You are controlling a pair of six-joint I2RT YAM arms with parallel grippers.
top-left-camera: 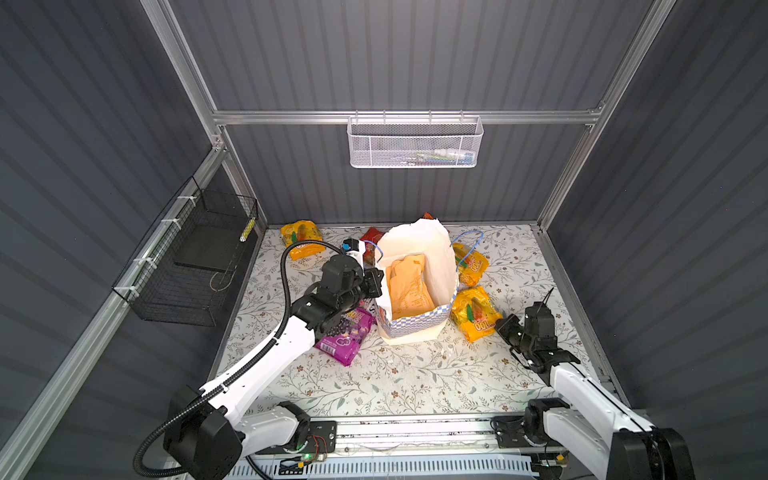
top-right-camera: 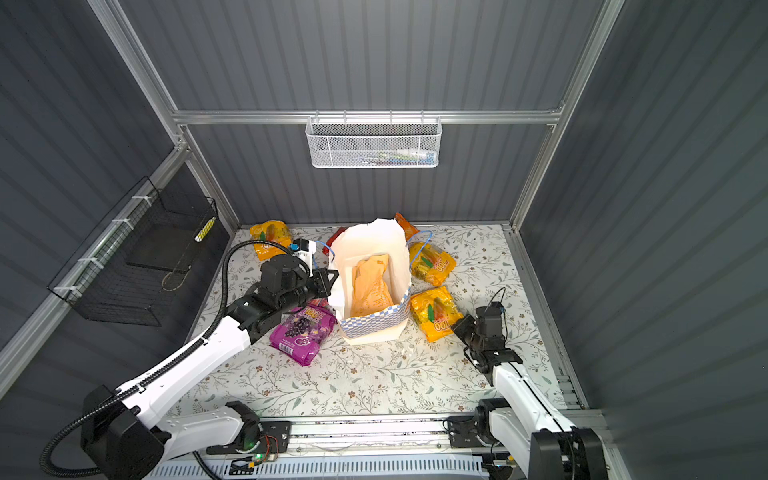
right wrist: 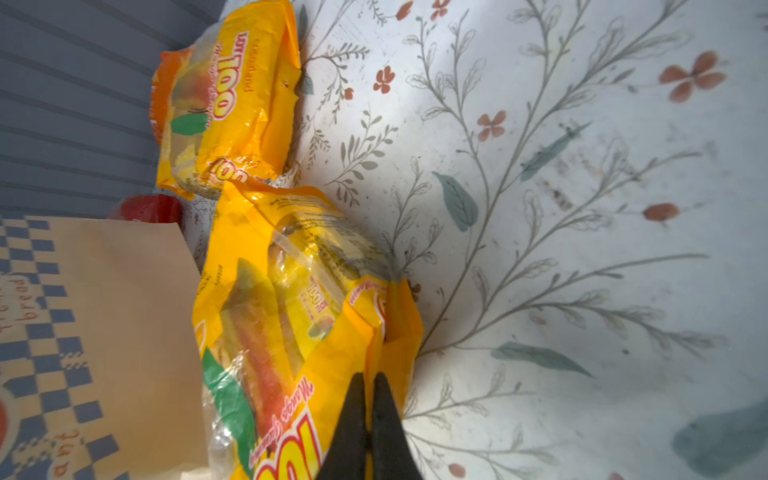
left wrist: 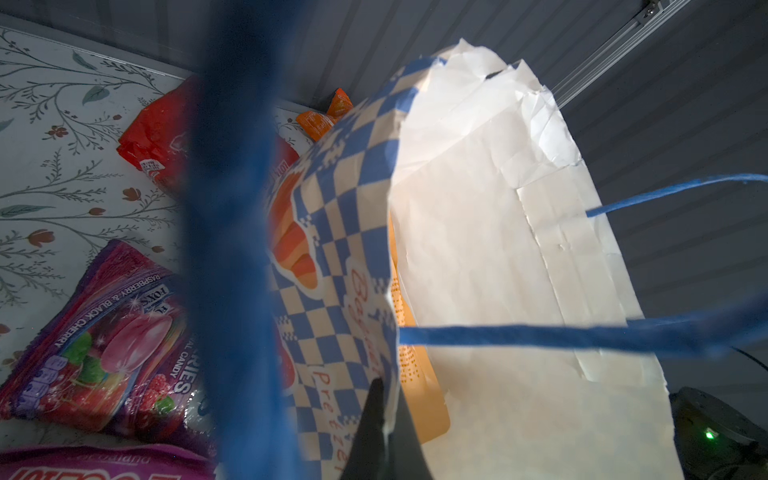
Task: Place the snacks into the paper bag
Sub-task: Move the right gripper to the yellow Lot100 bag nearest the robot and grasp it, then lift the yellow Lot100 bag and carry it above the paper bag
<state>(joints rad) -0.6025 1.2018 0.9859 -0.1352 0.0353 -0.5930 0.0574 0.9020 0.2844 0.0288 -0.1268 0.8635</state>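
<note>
Right gripper (right wrist: 369, 380) fingers clamped on the edge of a yellow "100" mango packet (right wrist: 291, 299), lying on the bench (top-left-camera: 415, 374) beside the paper bag (top-left-camera: 417, 245); left gripper (left wrist: 384, 390) fingers pinch the bag's rim. Next, the packet likely needs lifting over the bag's mouth

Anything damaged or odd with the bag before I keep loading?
Yes. The paper bag has a torn, crumpled far rim, its edge jagged. A blue cord handle hangs across the left wrist view, blocking part of it.
</note>
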